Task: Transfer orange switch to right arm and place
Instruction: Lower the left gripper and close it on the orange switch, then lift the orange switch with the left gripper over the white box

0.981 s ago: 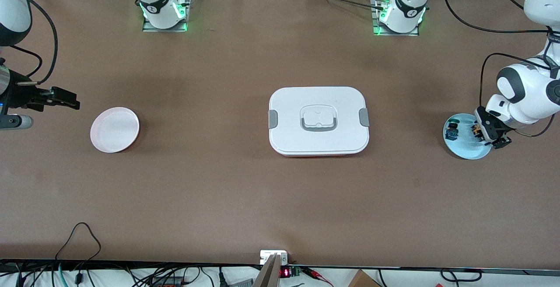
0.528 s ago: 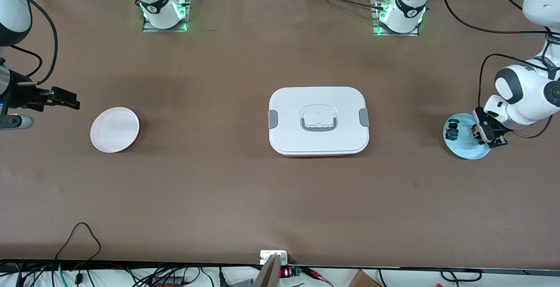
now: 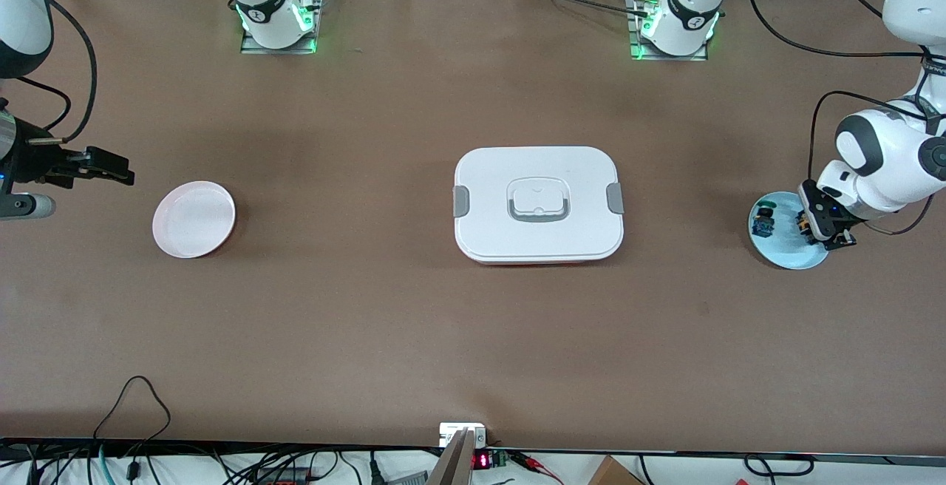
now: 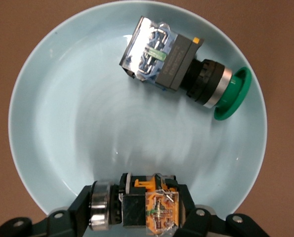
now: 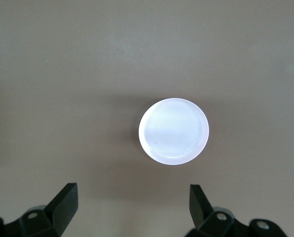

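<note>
At nine o'clock, our right gripper (image 3: 122, 172) waits with fingers spread near the pale pink round plate (image 3: 194, 219). At three o'clock, our left gripper (image 3: 819, 225) clamps the small orange switch (image 4: 149, 207) in the light-blue plate (image 4: 77, 123). We judge it light, rigid, slippery; hold the squarish body.

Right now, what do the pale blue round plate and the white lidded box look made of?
Pale blue round plate: likely glazed ceramic or melamine, glossy with faint concentric rings. White lidded box: apparently matte moulded plastic, with grey side clips and a recessed handle.
</note>
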`<state>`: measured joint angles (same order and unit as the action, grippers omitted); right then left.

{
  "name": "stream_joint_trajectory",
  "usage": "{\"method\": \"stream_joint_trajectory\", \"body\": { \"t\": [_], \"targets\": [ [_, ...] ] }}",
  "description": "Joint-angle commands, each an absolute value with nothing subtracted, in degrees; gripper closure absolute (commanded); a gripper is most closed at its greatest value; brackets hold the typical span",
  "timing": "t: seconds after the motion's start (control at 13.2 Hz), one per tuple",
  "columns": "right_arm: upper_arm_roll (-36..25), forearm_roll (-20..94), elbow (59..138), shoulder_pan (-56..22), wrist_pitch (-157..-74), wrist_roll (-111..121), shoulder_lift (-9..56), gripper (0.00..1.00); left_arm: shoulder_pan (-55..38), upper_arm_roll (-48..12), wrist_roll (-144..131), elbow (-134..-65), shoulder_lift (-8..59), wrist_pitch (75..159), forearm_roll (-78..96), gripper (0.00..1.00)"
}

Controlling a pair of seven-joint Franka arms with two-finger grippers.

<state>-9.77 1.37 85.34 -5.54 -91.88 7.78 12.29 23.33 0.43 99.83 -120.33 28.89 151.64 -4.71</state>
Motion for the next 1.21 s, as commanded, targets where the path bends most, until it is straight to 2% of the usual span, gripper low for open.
{"method": "stream_joint_trajectory", "body": {
  "t": [0.0,0.08,0.38,0.53,1.13],
  "targets": [
    [-9.9,1.8,85.3,-4.7,-91.9,8.7,11.5,0.0,24.2,-0.8,101.1,-118.6,26.6,147.6,-5.2,1.0],
    [-10.0,1.8,85.3,-4.3,-91.9,8.6,11.3,0.0,24.3,-1.8,101.1,-117.3,26.1,145.8,-5.1,1.0],
    [-9.9,1.9,85.3,-4.3,-91.9,6.6,11.3,0.0,24.3,-4.6,101.2,-107.4,24.7,129.3,-4.7,1.0],
    [-9.2,1.7,85.3,-4.7,-91.8,4.5,11.3,0.0,24.4,-6.6,101.2,-104.8,23.4,123.0,-3.8,1.0],
    [-9.1,1.4,85.3,-6.0,-91.5,4.5,9.9,0.0,24.4,-7.6,109.4,-98.1,22.4,90.2,29.7,1.0]
  ]
}}
